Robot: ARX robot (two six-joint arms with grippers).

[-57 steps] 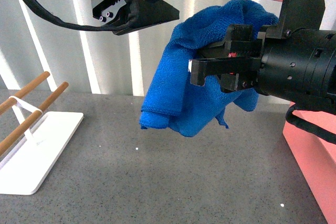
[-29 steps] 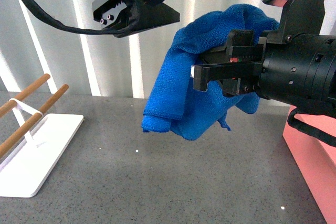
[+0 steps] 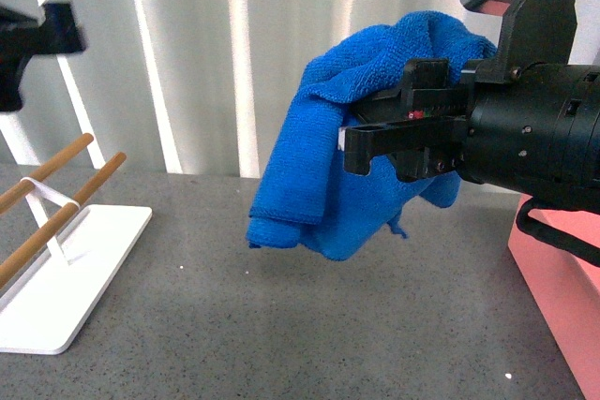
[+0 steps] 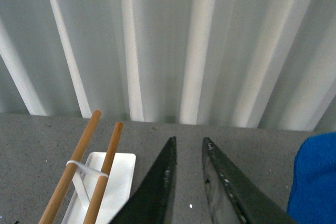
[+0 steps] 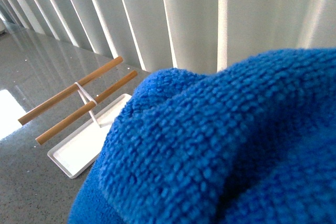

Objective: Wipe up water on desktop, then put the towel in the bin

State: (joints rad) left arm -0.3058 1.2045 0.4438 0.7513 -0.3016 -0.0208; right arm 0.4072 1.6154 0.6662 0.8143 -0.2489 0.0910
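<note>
The royal-blue towel [image 3: 314, 170] hangs bunched from my right gripper [image 3: 354, 125], which is shut on it and holds it in the air above the dark grey speckled desktop [image 3: 281, 325]. The salmon-pink bin [image 3: 562, 278] stands at the right edge, below and beside the right arm. In the right wrist view the towel [image 5: 220, 145] fills most of the picture and hides the jaws. My left gripper [image 4: 188, 142] is open and empty above the desktop [image 4: 252, 145]. The towel's edge [image 4: 315, 182] shows beside it. A blurred dark part of the left arm [image 3: 37, 39] shows at the far left.
A white flat rack base [image 3: 66, 278] with two wooden rods [image 3: 56, 185] stands at the left of the desktop. It also shows in the left wrist view [image 4: 118, 169] and the right wrist view [image 5: 79, 150]. A white ribbed wall runs behind the table.
My left arm has swung from the top middle of the front view out to the far left edge. My right gripper still holds the towel in nearly the same place.
</note>
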